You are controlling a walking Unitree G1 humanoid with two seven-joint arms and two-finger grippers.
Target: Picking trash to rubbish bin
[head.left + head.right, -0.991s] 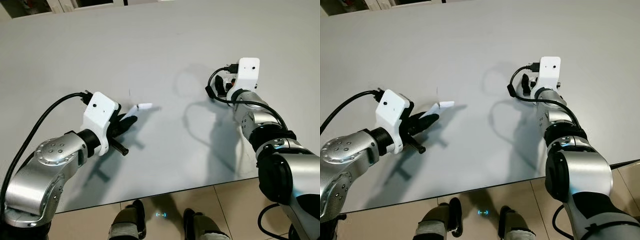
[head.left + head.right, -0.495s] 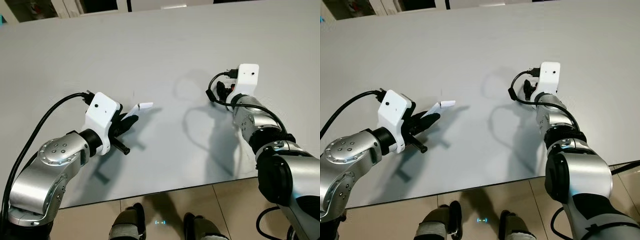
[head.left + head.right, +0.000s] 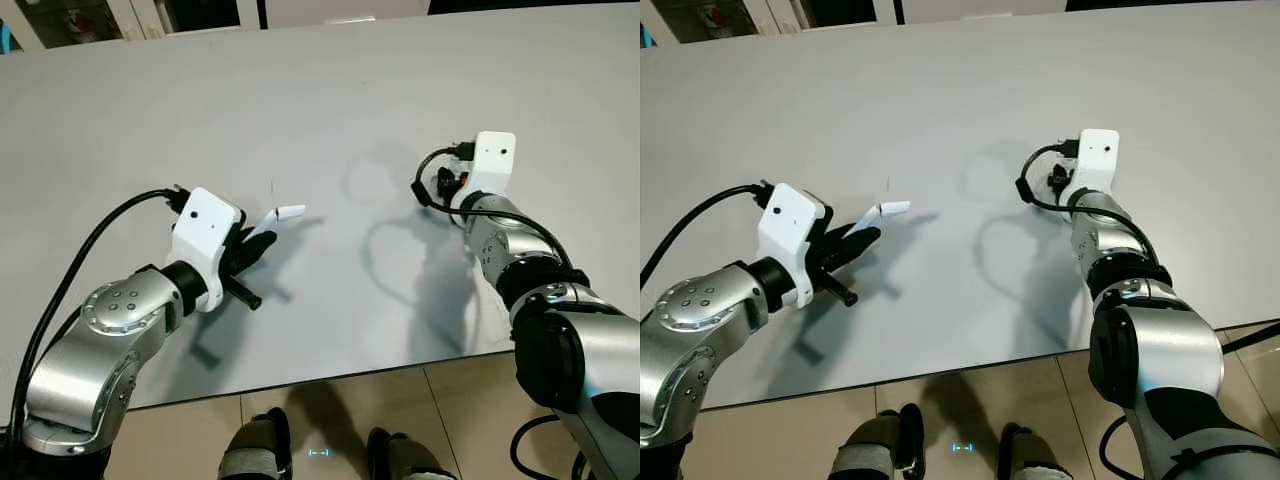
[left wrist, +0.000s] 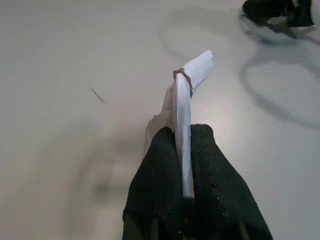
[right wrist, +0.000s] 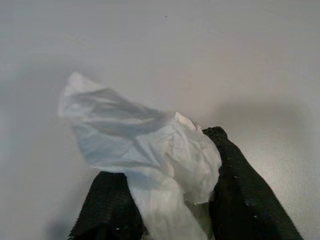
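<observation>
The left gripper [image 4: 184, 165] is clamped on a folded paper strip [image 4: 186, 100], held just above the table [image 3: 330, 90] near its front edge. The right gripper [image 5: 170, 210] pinches a crumpled tissue [image 5: 140, 145], farther back over the table. Both pieces look picked up; next comes carrying them to a bin.

Both arms are built of rounded, brushed-silver metal segments joined by black rings, the left shoulder housing [image 3: 118, 305] dotted with small dark screw holes. Each wrist carries a boxy white plastic camera block [image 3: 204, 236] with one small dark dot, fed by a looping black cable [image 3: 75, 268]. The black fingers [image 4: 212, 192] have a finely dotted, textured surface.
</observation>
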